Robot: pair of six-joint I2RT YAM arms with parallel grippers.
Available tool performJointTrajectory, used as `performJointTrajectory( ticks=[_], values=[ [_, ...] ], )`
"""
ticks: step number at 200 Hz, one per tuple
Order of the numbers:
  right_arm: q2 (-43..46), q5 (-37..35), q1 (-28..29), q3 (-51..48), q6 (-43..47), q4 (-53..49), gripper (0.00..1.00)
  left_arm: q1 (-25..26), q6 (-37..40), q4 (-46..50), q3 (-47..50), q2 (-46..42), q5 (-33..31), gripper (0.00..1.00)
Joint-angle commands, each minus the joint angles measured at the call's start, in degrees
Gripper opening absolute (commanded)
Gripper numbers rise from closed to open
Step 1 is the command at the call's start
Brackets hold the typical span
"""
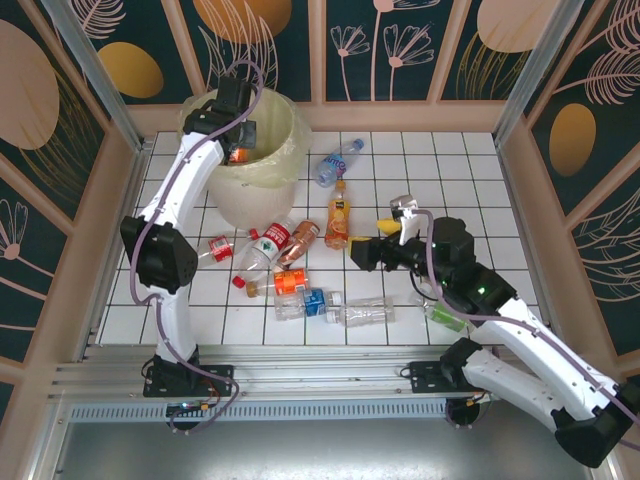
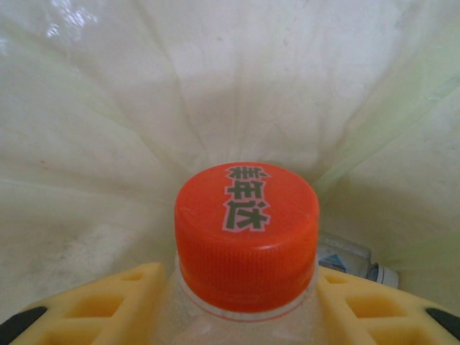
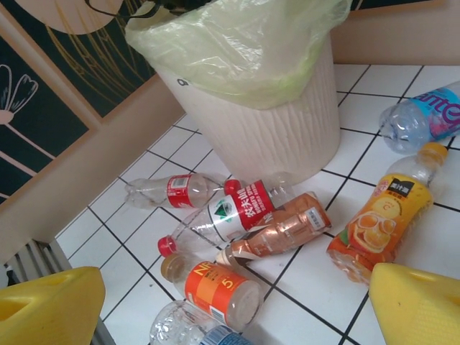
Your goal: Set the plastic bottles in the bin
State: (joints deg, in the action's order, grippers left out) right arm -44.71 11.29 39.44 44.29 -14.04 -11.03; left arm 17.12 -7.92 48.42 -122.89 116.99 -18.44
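My left gripper [image 1: 238, 140] hangs over the mouth of the bin [image 1: 262, 190], shut on a clear plastic bottle [image 2: 246, 233] with an orange-red cap; its yellow fingers [image 2: 108, 302] press the neck from both sides. Below it, another bottle [image 2: 352, 262] lies in the lined bin. My right gripper [image 1: 372, 245] stands open, high over the tiles right of the pile, with nothing between its fingers [image 3: 50, 305]. In front of it lie a red-and-white labelled bottle [image 3: 237, 212], a copper one [image 3: 277, 230], an orange-labelled one [image 3: 215, 287] and an orange juice bottle [image 3: 377, 230].
More bottles lie around: a blue one [image 1: 337, 160] right of the bin, a small red-labelled one [image 1: 218, 247], a blue-labelled one [image 1: 310, 302], a clear one [image 1: 362, 312], and a green one [image 1: 445, 315] under the right arm. Wooden walls enclose the tiled table [image 1: 470, 180].
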Motion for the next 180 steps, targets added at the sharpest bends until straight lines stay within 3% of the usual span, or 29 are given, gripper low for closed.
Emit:
performJointTrajectory(
  ticks=[1,97,142,180],
  values=[
    [-0.8,-3.4,-0.1,-0.3,-1.3,-1.4,0.95,-0.5,-0.4,2.8,-0.5,2.0,0.8,0.48],
    [-6.5,-10.1,-3.4,-1.0,-9.9,3.7,0.92,-0.6,-4.1,1.7,-0.2,-3.0,3.9,0.98],
    [-14.3,-4.7,-10.1,3.1,-10.6,5.1,0.83,-0.6,-7.0,-10.9,9.5,-16.2,11.0,0.99],
    [-21.6,-3.1,-11.3,5.8,-9.3,5.4,0.81,-0.6,-5.3,-24.0,26.1,-30.6,25.3,0.99]
  ],
)
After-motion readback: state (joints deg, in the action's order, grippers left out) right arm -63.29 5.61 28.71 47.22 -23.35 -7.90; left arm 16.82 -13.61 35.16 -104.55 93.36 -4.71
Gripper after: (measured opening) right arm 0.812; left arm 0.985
